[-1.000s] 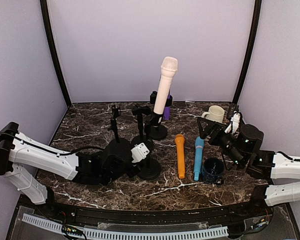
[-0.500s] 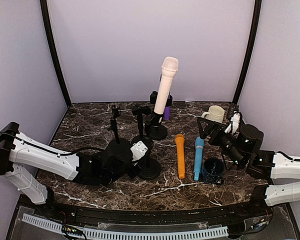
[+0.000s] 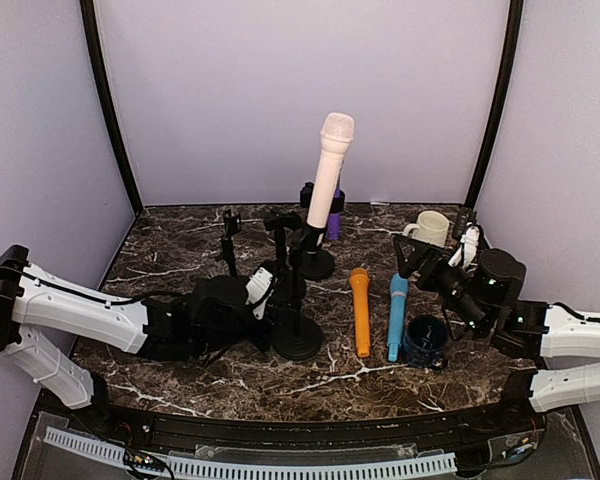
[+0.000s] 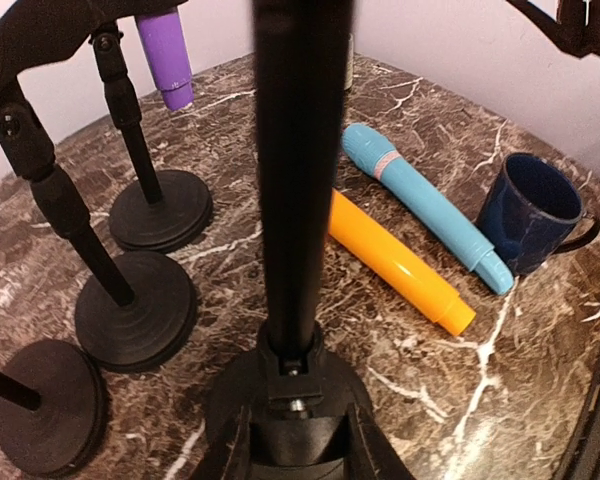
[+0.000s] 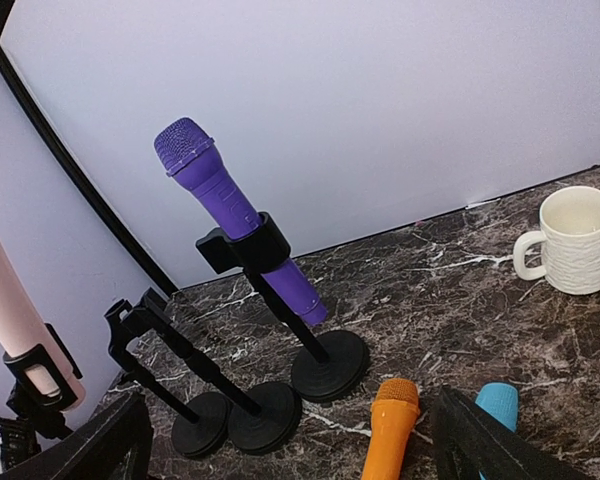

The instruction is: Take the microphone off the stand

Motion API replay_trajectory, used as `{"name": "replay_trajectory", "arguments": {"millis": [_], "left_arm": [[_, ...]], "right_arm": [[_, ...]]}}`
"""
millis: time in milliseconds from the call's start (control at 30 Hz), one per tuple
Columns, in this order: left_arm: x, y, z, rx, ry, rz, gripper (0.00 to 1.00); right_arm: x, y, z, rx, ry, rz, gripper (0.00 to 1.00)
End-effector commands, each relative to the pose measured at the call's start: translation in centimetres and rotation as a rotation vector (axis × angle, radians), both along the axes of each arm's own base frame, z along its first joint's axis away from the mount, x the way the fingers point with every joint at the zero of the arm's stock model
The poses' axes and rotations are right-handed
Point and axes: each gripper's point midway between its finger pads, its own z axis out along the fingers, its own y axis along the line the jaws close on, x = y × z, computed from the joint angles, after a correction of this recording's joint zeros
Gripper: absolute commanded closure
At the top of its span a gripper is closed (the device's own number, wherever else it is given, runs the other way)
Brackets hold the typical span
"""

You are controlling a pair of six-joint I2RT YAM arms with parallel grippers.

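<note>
the left gripper (image 4: 300,445) has turned and narrowed, now pinching the front stand (image 4: 295,180) low on its pole. the pink microphone (image 3: 330,170) stays clipped at upper centre, so the stand looks braced for the wide-spread right gripper (image 5: 295,440).

Pink microphone (image 3: 332,170), purple microphone (image 5: 230,205), black stands (image 4: 135,305), dark marble table (image 3: 170,250) (white veins).

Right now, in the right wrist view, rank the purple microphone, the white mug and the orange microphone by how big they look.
1. purple microphone, clearly largest.
2. white mug.
3. orange microphone, but only one end shows, cut off by the picture's edge, so its place is unsure.
</note>
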Motion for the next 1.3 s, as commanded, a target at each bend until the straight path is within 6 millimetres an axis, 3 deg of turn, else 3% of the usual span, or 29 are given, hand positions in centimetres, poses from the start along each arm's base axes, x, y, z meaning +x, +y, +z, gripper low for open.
{"name": "replay_trajectory", "arguments": {"millis": [0, 367, 600, 700, 800, 833, 867, 933, 1100, 1267], "left_arm": [[-1.5, 0.6, -2.3, -0.099, 0.219, -0.036, 0.96], [-1.8, 1.5, -3.3, -0.387, 0.583, 0.006, 0.98], [-1.4, 1.6, -2.0, -0.548, 0.672, 0.009, 0.96], [-1.2, 1.5, -1.2, -0.549, 0.643, -0.001, 0.82], [-0.5, 1.9, -0.5, -0.49, 0.558, -0.002, 0.55], [-0.2, 1.8, 1.0, -0.494, 0.517, -0.015, 0.51], [0.1, 2.3, 0.8, -0.437, 0.476, -0.004, 0.44], [0.6, 3.0, 2.4, -0.384, 0.377, -0.001, 0.37], [1.1, 5.2, 4.6, -0.244, 0.165, -0.012, 0.31], [0.7, 5.0, 5.9, -0.175, 0.064, -0.044, 0.29]], "right_arm": [[0.2, 0.0, 1.3, 0.046, -0.023, -0.002, 0.02], [0.1, 0.3, 1.4, 0.057, -0.02, 0.011, 0.02], [0.1, 0.4, 1.4, 0.061, -0.018, 0.018, 0.02], [0.1, 0.4, 1.4, 0.061, -0.018, 0.02, 0.02], [0.1, 0.4, 1.4, 0.059, -0.017, 0.02, 0.02], [0.1, 0.4, 1.3, 0.056, -0.016, 0.019, 0.02], [0.1, 0.4, 1.4, 0.055, -0.016, 0.02, 0.02], [0.1, 0.4, 1.2, 0.05, -0.015, 0.018, 0.02], [0.2, 0.4, 0.9, 0.047, -0.009, 0.015, 0.02], [0.0, 1.5, 1.5, 0.038, -0.035, 0.065, 0.02]]}}
